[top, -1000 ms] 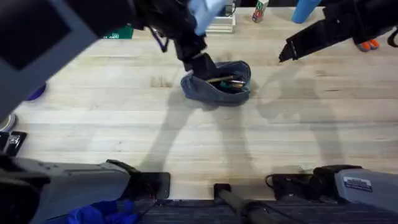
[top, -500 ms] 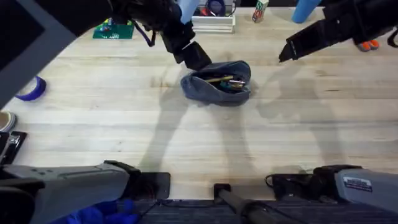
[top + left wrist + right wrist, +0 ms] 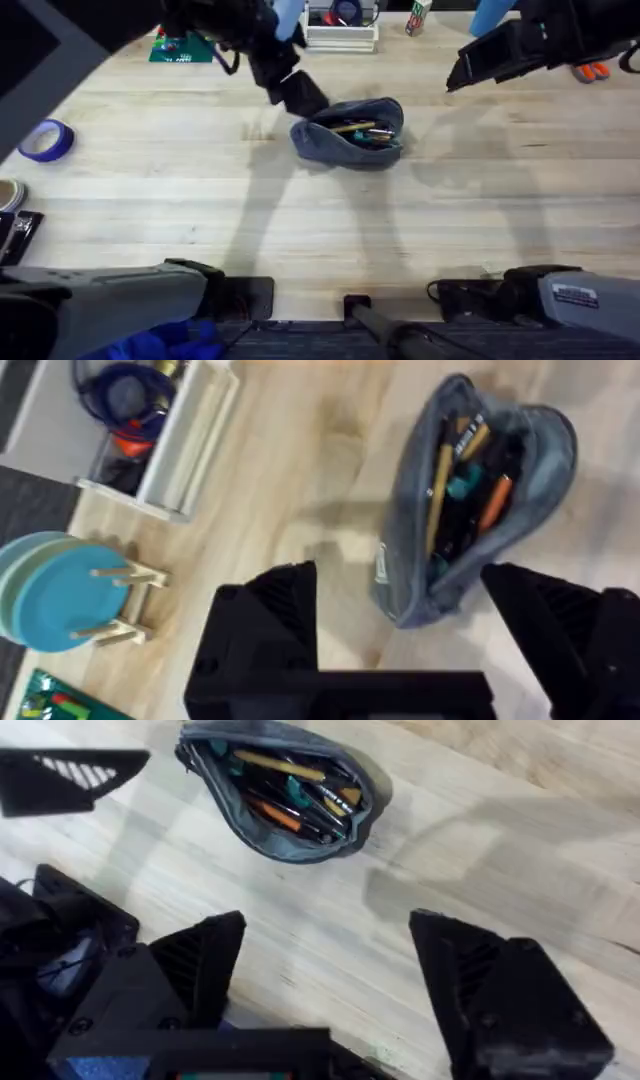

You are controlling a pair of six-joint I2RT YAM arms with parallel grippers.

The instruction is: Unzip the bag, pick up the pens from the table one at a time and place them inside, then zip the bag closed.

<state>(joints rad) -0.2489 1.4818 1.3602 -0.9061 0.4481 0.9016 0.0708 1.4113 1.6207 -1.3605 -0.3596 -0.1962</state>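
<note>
The table (image 3: pixel 330 210) is brightly and evenly lit from above; soft, doubled grey shadows of both arms fall toward the near edge, and another lies right of the bag (image 3: pixel 350 135); no harsh glare, only a pale sheen on the wood in the overhead view. The left arm (image 3: pixel 90 40) rises close under the overhead camera, large, dark and blurred; the bases along the bottom edge are also soft. The left wrist view is smeared by motion; the bag's contents read as streaks of colour, the blue plates (image 3: pixel 50 595) soft-edged. The right wrist view is sharper at the bag, its near fingers (image 3: pixel 205 965) dark and defocused.
</note>
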